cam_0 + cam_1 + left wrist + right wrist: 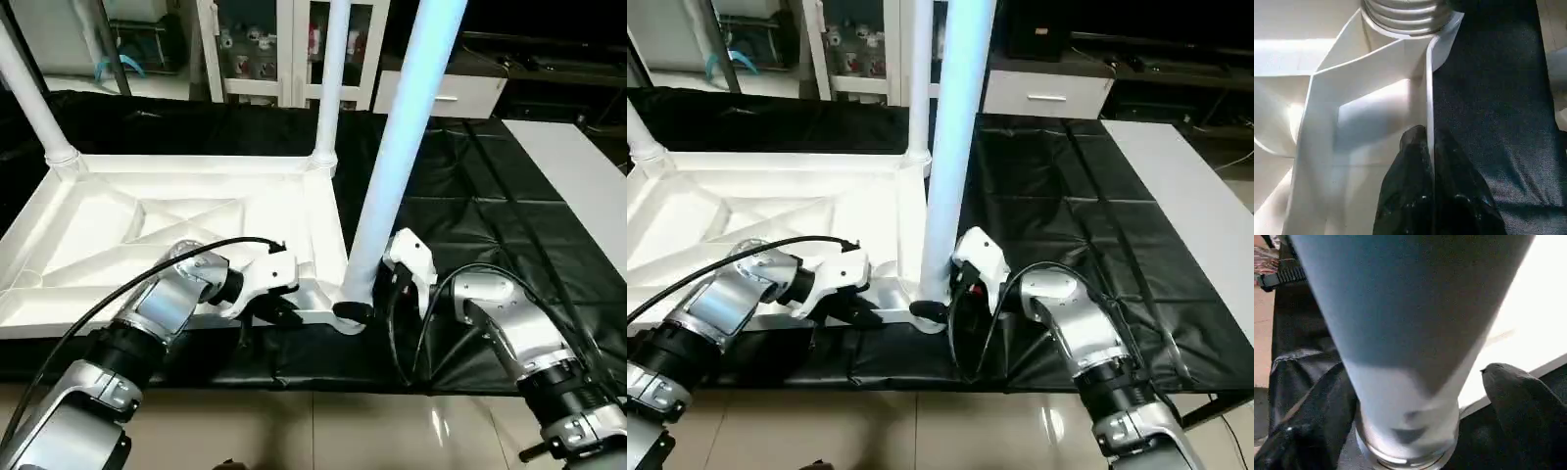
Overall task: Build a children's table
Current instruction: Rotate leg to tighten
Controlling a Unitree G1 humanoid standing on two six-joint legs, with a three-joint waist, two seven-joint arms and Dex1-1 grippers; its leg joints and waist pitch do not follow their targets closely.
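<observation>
Lower left of the head view: left gripper (279, 311) reaches in from the silver forearm; its black fingers (1415, 191) are pinched tight on the thin upright rim of the tabletop (176, 220), one finger each side of the rim.
Lower right, same view: right gripper (1415, 431) stands with its fingers spread wide on either side of the near leg (397, 157), just above the socket; whether the fingers touch the tube cannot be told.
Bottom centre: near leg stands upright in the tabletop's near right corner socket (345, 315), its screw thread still showing at the base.
Centre left: tabletop lies upside down, ribbed X-braced underside facing up, on the black cover (490, 196) of the worktable.
Upper centre: second leg (331, 78) stands upright in the far right corner socket.
Upper left: third leg (29, 93) rises, leaning slightly, from the far left corner.
Top edge: white cabinet (284, 44) with glass doors stands behind the worktable.
</observation>
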